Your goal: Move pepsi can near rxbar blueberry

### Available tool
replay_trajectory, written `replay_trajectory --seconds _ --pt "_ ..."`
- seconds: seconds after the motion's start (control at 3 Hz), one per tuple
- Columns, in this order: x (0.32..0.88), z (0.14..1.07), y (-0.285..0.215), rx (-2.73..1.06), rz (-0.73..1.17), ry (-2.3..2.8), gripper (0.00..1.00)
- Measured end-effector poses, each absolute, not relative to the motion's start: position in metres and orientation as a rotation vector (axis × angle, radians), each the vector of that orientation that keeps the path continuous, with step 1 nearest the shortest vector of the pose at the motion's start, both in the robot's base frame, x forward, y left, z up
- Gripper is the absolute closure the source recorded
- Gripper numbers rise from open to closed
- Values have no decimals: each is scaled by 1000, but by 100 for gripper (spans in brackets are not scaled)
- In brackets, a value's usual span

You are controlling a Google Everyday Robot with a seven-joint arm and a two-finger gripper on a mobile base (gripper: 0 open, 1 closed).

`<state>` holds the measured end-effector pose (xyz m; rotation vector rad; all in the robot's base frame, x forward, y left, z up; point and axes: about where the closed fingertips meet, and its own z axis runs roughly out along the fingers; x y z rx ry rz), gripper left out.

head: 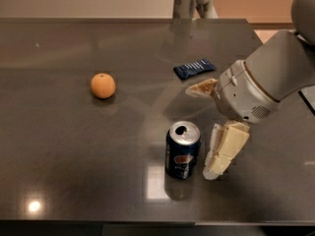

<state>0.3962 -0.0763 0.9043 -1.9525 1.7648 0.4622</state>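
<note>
The pepsi can (182,150) stands upright near the table's front, dark blue with a silver top and its round logo facing me. The rxbar blueberry (194,68) lies flat in its dark blue wrapper further back, right of centre. My gripper (202,132) is open, just right of the can. One cream finger (224,150) hangs close beside the can's right side, apart from it. The other finger (201,88) points left, behind and above the can. The gripper holds nothing.
An orange (103,85) sits on the dark glossy table (74,171) at the left. A grey robot column (189,0) stands at the table's far edge. The table's front edge runs along the bottom.
</note>
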Motion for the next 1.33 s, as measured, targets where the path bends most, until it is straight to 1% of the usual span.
replay_trajectory --seconds 0.33,1.33 --pt "401 897 -72 -1947 482 1775 24" --pt "393 897 -64 -1956 589 1755 93"
